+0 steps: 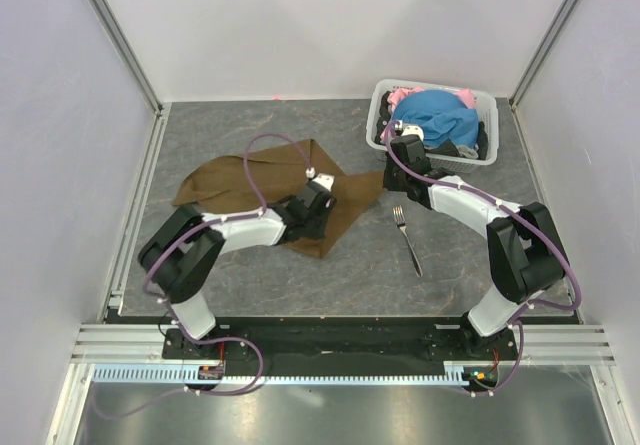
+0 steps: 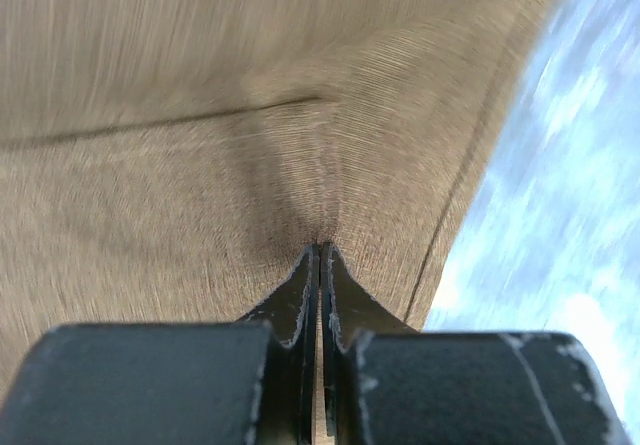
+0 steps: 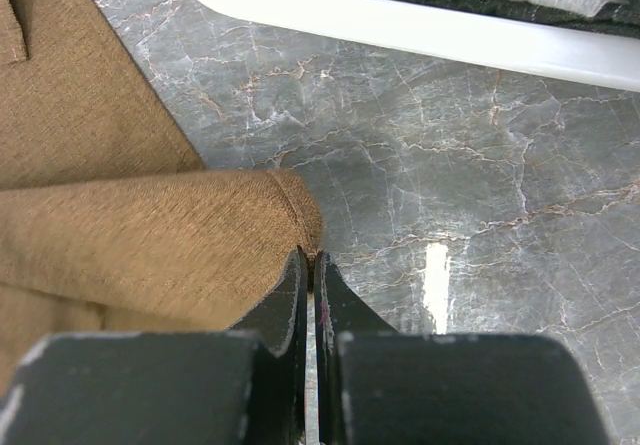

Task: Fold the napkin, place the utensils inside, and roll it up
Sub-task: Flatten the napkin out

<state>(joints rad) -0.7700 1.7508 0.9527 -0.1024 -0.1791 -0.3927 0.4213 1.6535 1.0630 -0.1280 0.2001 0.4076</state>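
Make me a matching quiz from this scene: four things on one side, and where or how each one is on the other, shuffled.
1 napkin
2 fork
3 blue cloth
4 left pincer

A in the white basket
B clamped shut on a fold
C brown, spread left of the fork
D lying alone on the bare table

Pairs: 1-C, 2-D, 3-A, 4-B

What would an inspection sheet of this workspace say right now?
Surface: grey marbled table.
Job's things: brown napkin spread out and rumpled; fork lying on the table to its right, not inside.
Clutter: white basket of blue and pink clothes, back right.
Grippers: left gripper shut on the napkin; right gripper shut on its corner.
Cables: purple cables looped along both arms.
Surroundings: white walls, metal frame.
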